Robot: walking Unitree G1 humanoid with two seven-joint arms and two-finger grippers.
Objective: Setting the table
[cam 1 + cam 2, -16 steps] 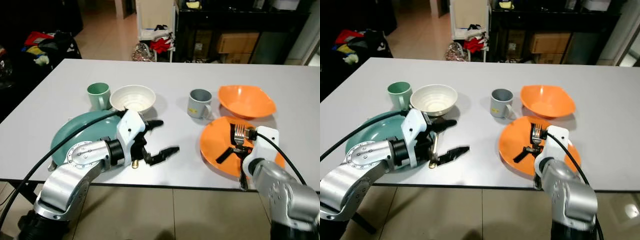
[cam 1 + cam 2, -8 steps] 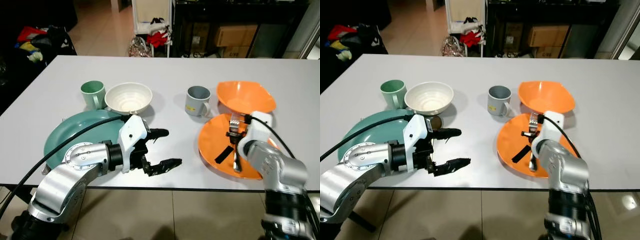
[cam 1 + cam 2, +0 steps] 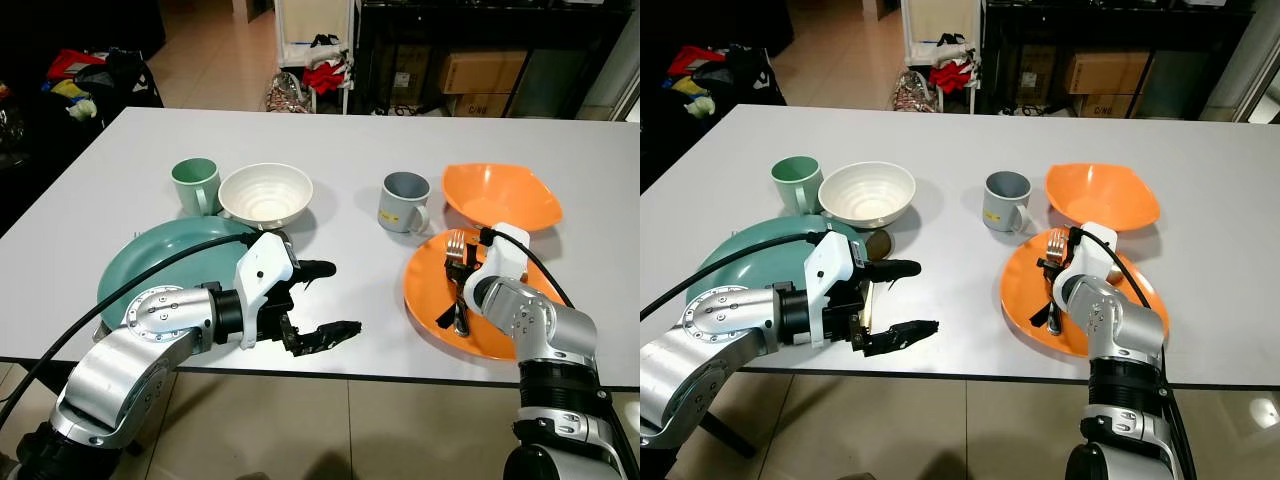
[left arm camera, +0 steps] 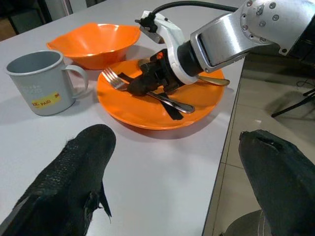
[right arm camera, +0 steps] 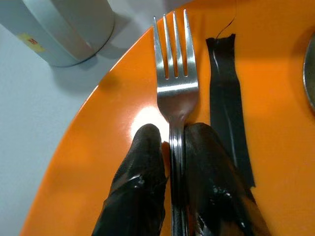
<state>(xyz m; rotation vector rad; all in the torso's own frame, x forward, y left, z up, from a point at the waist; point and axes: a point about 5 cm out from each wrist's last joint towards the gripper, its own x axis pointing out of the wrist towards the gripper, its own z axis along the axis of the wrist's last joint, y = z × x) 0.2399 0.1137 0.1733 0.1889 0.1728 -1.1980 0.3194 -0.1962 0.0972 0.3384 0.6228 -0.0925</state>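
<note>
Steel fork [image 5: 176,98] lies on the orange plate [image 3: 428,300], tines toward the grey mug [image 3: 403,201]. Right gripper [image 5: 172,142] has its jaws closed narrow on the fork's neck just below the tines. Judgement: light, rigid, smooth metal, liable to pivot or slip; a hold nearer mid-handle would balance better. Left gripper [image 3: 325,298] hovers over the counter [image 3: 350,150] beside the teal plate [image 3: 140,270], jaws wide, empty.
</note>
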